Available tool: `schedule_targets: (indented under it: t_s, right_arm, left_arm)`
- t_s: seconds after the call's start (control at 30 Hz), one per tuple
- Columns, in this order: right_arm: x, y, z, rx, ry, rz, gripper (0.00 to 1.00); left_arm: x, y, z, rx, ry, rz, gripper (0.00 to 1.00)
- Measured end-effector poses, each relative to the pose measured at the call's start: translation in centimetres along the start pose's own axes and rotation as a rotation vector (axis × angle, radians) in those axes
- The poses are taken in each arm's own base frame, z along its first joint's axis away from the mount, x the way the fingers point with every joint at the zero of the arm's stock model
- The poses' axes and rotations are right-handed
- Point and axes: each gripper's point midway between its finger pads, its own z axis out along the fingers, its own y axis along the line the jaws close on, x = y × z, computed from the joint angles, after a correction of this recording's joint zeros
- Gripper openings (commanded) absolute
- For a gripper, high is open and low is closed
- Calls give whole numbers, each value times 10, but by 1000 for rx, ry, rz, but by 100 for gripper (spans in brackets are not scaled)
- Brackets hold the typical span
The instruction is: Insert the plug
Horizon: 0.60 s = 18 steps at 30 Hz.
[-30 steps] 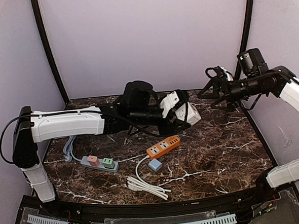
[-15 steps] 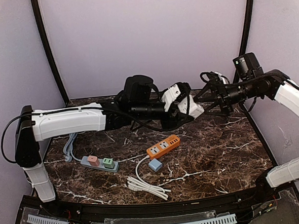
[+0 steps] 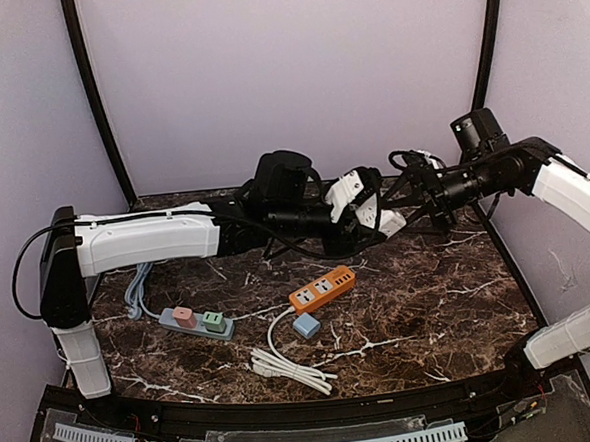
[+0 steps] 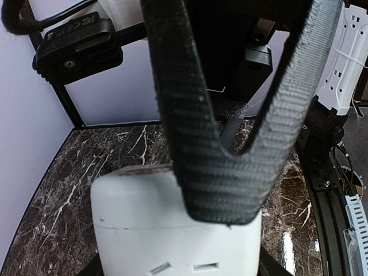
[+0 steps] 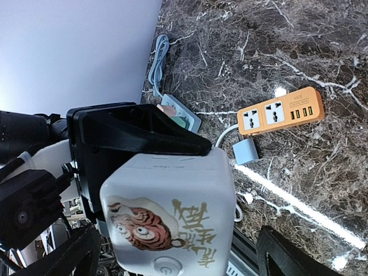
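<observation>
A white cube socket (image 3: 387,220) with a tiger picture is held off the table at the back middle by my left gripper (image 3: 373,216), which is shut on it. In the right wrist view the cube (image 5: 172,213) fills the space between my right gripper's (image 5: 178,256) spread fingers (image 5: 69,253), with a gap on the right side. The left gripper's black finger (image 5: 138,132) lies along the cube's top. In the left wrist view the cube (image 4: 172,230) shows two slots. A light blue plug (image 3: 305,326) lies on the table by the orange power strip (image 3: 322,288).
A grey power strip (image 3: 196,321) with a pink and a green plug in it lies at the left. A coiled white cable (image 3: 289,367) lies near the front. A ribbed dark finger of my right gripper reaches across the left wrist view. Purple walls enclose the table.
My left arm has carried the white cube up and to the right. My right gripper has moved left and down until its open fingers straddle the cube.
</observation>
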Motion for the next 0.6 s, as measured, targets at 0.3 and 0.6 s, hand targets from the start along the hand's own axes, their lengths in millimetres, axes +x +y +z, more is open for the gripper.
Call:
schedule_targets:
  t_s: [0.3, 0.6]
  right_arm:
    - [-4, -2, 4, 10, 17, 12, 90]
    - [-5, -4, 7, 21, 41, 25, 86]
  left_arm:
    - [-2, -1, 1, 9, -1, 2, 1]
    - [-3, -3, 6, 30, 7, 30, 1]
